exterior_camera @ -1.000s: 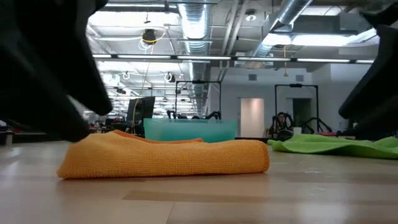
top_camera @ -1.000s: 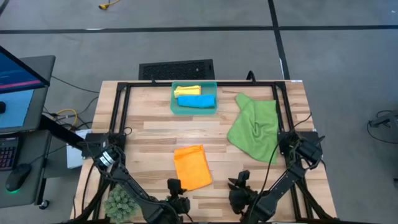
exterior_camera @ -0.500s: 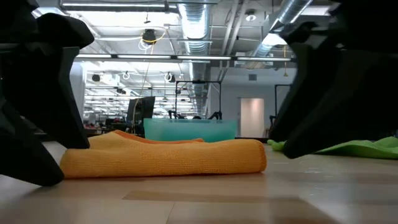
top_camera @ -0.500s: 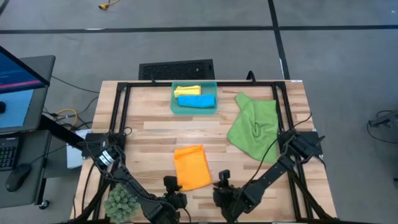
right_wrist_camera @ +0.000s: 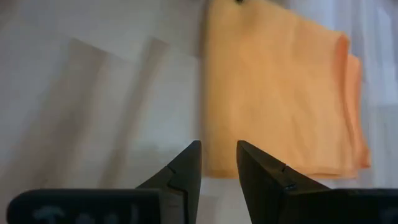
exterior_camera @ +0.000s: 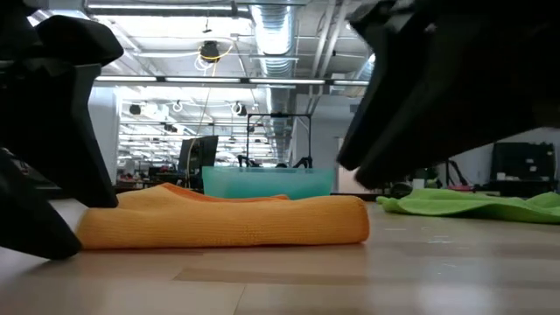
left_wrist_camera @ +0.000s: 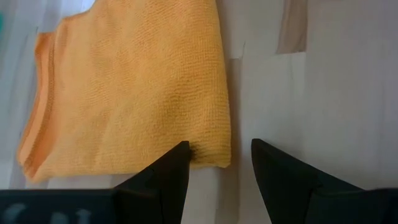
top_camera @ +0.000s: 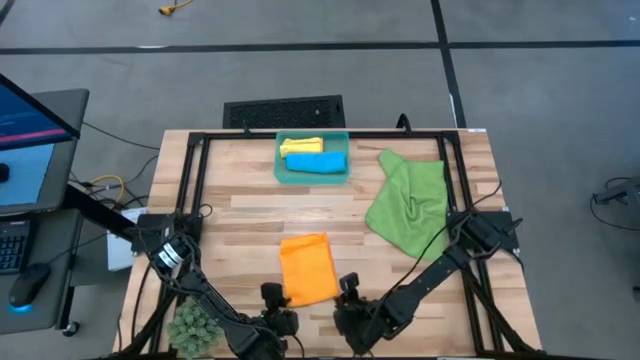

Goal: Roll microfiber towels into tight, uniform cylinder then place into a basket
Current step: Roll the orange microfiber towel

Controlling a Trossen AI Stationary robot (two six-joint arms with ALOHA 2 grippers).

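Orange towel, folded, lies just ahead of both grippers in the high view; the basket beyond already holds yellow and blue rolls.

Low view: it sits flat between the two dark arms.

Left wrist view: the left gripper stands apart, straddling the towel's near corner.

Right wrist view: the right gripper, narrowly parted, hovers above the near edge. Pinching only one layer could likely make a loose, uneven roll.

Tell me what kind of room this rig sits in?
Probably an open robotics lab or industrial workspace. The low view shows exposed ceiling ducts and more black frame rigs behind the table; the high view shows a concrete floor and a monitor desk beside the table.
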